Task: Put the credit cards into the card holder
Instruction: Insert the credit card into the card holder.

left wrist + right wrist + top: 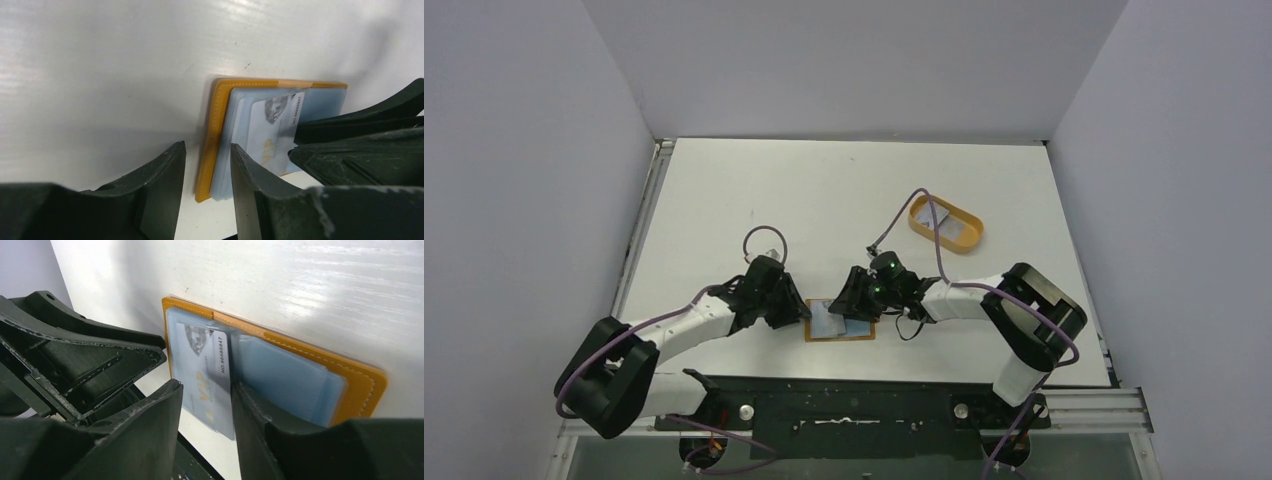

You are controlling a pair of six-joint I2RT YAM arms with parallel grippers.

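The card holder (839,338) lies open near the table's front edge, orange rim around grey-blue slots (280,375). A pale credit card (202,372) printed "VIP" sits partly in its left half, its near end lying within the holder's front rim; it also shows in the left wrist view (270,132). My left gripper (802,312) is open, straddling the holder's left edge (215,135), one finger (252,185) on the slots. My right gripper (852,303) is open low over the card, its jaws either side of it (206,410). More cards (952,228) lie in the orange tray.
The orange oval tray (921,212) stands at the back right of the table. My two grippers are close together over the holder; the right one shows in the left wrist view (360,145). The black base rail runs just in front of the holder.
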